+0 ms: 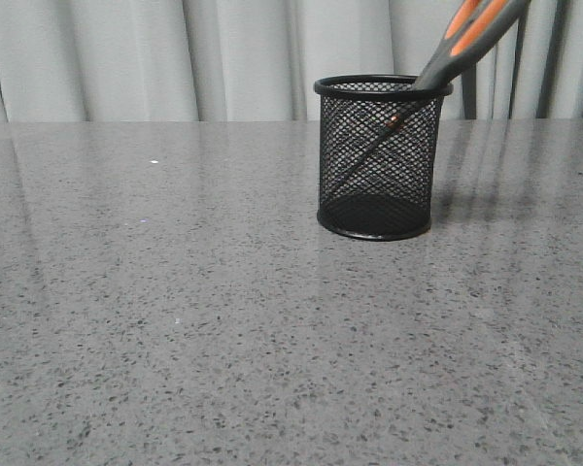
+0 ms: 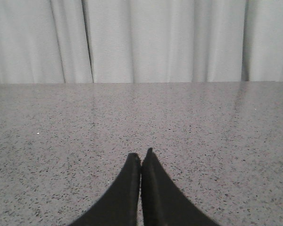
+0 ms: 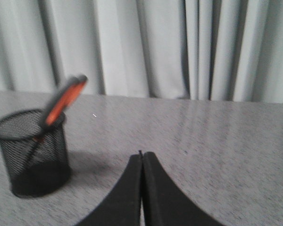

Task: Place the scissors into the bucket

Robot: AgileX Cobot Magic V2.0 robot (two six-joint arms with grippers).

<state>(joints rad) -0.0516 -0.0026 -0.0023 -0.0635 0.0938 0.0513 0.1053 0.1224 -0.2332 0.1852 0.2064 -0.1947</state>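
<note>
The bucket (image 1: 380, 158), a small black wire-mesh cup, stands upright on the grey speckled table. The scissors (image 1: 474, 37) rest inside it, blades down and leaning, their grey and orange handles sticking out over the rim to the right. In the right wrist view the bucket (image 3: 34, 153) and the scissors (image 3: 62, 101) show off to one side, well apart from my right gripper (image 3: 142, 155), which is shut with nothing in it. My left gripper (image 2: 140, 156) is shut too, over bare table. Neither gripper shows in the front view.
A pale pleated curtain (image 1: 223, 53) hangs behind the table's far edge. The table (image 1: 175, 330) is grey speckled stone with a glossy sheen.
</note>
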